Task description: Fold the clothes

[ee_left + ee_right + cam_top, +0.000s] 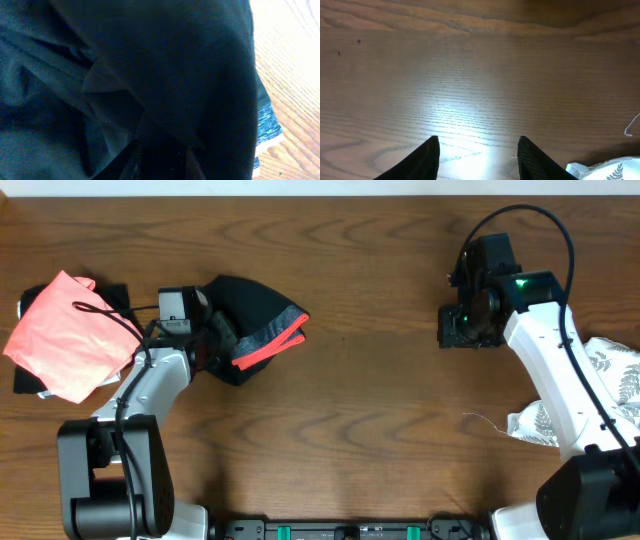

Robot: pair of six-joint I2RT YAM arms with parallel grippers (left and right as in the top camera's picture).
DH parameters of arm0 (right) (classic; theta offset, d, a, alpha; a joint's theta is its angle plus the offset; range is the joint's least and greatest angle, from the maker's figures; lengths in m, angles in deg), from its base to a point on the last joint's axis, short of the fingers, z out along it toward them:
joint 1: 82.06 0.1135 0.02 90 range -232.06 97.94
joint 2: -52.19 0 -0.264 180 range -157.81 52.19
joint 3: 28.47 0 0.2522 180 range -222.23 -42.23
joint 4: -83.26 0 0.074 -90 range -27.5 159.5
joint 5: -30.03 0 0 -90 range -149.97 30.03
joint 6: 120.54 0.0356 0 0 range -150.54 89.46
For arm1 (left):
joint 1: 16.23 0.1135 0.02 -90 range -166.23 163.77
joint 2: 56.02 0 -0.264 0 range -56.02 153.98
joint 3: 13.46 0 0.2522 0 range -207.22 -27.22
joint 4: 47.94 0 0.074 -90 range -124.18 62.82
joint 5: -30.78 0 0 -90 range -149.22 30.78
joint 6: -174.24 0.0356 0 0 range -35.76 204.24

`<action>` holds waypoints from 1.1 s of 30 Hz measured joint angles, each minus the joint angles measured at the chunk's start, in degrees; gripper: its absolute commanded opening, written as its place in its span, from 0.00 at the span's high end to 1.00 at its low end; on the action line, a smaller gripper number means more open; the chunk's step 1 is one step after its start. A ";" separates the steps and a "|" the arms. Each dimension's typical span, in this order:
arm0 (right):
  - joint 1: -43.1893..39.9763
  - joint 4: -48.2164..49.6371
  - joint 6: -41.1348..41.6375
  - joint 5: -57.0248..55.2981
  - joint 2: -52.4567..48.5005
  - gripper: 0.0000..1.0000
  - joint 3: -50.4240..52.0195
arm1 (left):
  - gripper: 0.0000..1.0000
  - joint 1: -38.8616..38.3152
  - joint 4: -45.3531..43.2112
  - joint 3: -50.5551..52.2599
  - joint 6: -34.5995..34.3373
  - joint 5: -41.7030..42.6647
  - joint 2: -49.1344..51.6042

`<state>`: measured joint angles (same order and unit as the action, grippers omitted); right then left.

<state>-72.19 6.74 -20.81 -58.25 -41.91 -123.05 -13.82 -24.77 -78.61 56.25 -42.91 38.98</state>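
Black leggings (255, 320) bunched at desk's (380, 400) left, beside coral-pink cloth (60, 330). Left fingers (222, 332) dark against black fabric, can't tell grip. Right fingers (425, 162) apart, empty. Better pinch both waistband (272, 340) corners, pull flat before folding.

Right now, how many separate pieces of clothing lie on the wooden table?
4: a coral-pink cloth at far left, a black garment sticking out from under it, black leggings with a grey, red-edged waistband left of centre, a white leaf-print cloth at the right edge. More may hide under the pink one.
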 measured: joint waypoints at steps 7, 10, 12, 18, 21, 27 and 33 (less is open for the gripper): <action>0.00 0.00 -0.20 0.00 0.00 0.51 0.00 | 0.58 0.00 2.56 0.00 -2.10 -0.33 0.00; 0.00 0.00 -0.28 0.00 0.00 0.50 0.00 | 0.36 0.00 2.95 0.02 -2.78 0.90 0.00; 0.00 0.04 -0.42 0.00 0.00 0.51 0.07 | 0.36 0.13 3.06 0.04 -3.06 2.03 0.00; 0.00 0.87 -1.22 0.00 0.00 0.50 2.27 | 0.36 0.90 2.32 0.15 0.24 4.48 -1.03; 0.00 2.45 -1.27 0.00 0.00 0.50 4.20 | 0.37 1.09 1.90 0.17 2.12 5.60 -2.99; 0.00 3.28 -1.27 0.00 0.00 0.50 6.21 | 0.37 1.07 1.92 0.17 3.63 9.33 -5.11; 0.00 3.28 -1.27 0.00 0.00 0.50 6.32 | 0.37 1.07 2.62 0.20 4.04 9.97 -5.09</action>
<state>-72.19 10.01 -22.07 -58.25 -41.91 -116.73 -12.74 -22.15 -78.42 60.29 -32.94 33.88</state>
